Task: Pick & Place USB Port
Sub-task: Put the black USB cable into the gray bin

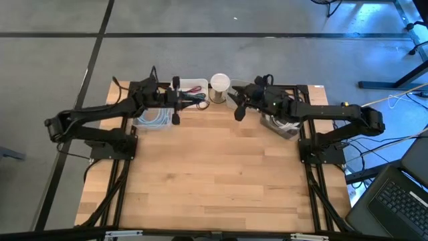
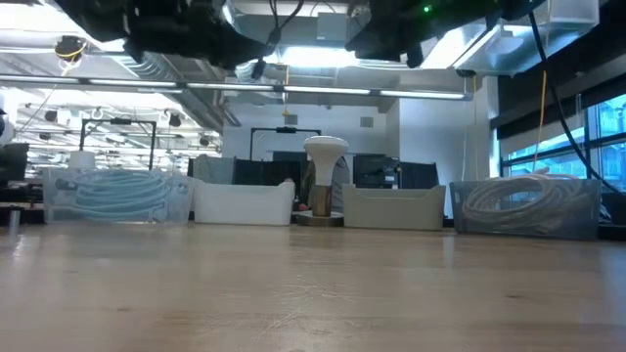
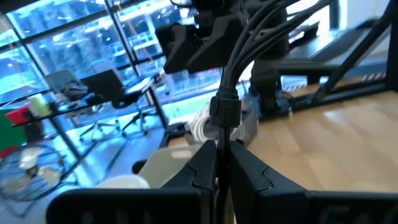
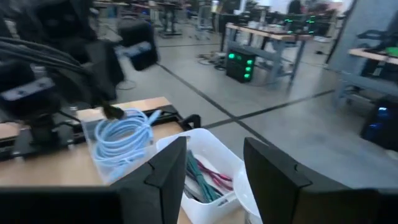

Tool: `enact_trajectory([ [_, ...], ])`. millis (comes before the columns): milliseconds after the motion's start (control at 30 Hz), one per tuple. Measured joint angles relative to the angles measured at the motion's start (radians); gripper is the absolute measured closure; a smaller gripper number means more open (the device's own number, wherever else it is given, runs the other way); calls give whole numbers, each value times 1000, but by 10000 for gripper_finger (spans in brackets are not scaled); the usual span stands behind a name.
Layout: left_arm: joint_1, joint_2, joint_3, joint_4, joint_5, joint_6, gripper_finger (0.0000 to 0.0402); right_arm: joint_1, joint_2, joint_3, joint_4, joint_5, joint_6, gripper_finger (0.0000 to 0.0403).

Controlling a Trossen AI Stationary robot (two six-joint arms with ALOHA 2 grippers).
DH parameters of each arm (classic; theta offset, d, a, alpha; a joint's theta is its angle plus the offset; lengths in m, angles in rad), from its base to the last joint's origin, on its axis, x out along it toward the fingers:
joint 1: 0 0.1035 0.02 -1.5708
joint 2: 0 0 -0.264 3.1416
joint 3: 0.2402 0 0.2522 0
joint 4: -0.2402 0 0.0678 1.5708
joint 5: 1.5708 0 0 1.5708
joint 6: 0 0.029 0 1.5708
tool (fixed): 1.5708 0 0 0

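The left pincer (image 3: 217, 163) is closed, and a black cable (image 3: 225, 112) rises from between its tips, so we judge that it grips this cable. The right pincer (image 4: 216, 149) stands opposite it, a short way off, with its fingers well apart and nothing between them.

We cannot see a USB port as such. The thick plug-like part on the black cable, just above the left pincer's tips, is probably the USB piece. We expect it to be light, with a stiff small body and a soft lead that can swing and pull. The hard body is the better place to hold, not the lead, which may slip.

Just under and ahead of the right pincer lies a white bin (image 4: 211, 134) with green and red cables inside. Beyond it is a clear bin (image 2: 117, 196) with one coil of light blue cable (image 4: 124, 134).

We count four bins in a row: this clear one, the white one, a beige bin (image 2: 393, 207), and a second clear bin (image 2: 528, 207) with white cable. One white-topped stand (image 2: 325, 181) is between them.
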Motion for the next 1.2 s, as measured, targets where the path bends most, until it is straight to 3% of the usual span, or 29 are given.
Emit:
enact_trajectory([
  [200, 46, 130, 0, 203, 142, -73, 385, -34, 1, 1, 17, -120, 21, 240],
  [433, 46, 227, 17, 408, 198, -146, 386, -35, 1, 2, 48, -209, 24, 240],
  [1200, -3, 563, 379, 393, 317, -175, 386, -34, 2, 2, 101, -314, 3, 240],
])
